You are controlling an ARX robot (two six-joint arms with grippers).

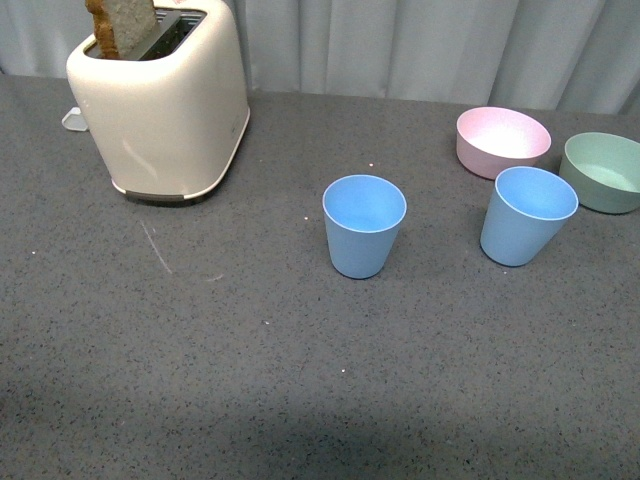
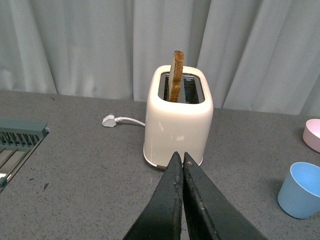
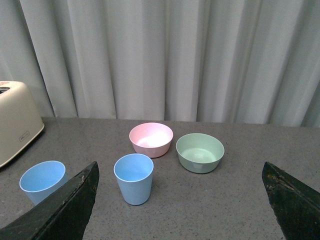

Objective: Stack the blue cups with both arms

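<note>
I have two light blue matte cups on the front camera, both tapered, handleless and wider at the rim. Both stand upright with their mouths up, and both are empty. The first blue cup [image 1: 364, 228] sits near the middle of the tabletop. The second blue cup [image 1: 526, 215] stands well apart from it at about 3 o'clock, a touch toward 2. They are not touching and not stacked.

On the left wrist camera, the left gripper [image 2: 180, 156] has its black fingers pressed together with nothing between them. The right gripper [image 3: 180, 170] has its fingers spread wide, and the second blue cup stands on the table out ahead of them, untouched.
</note>
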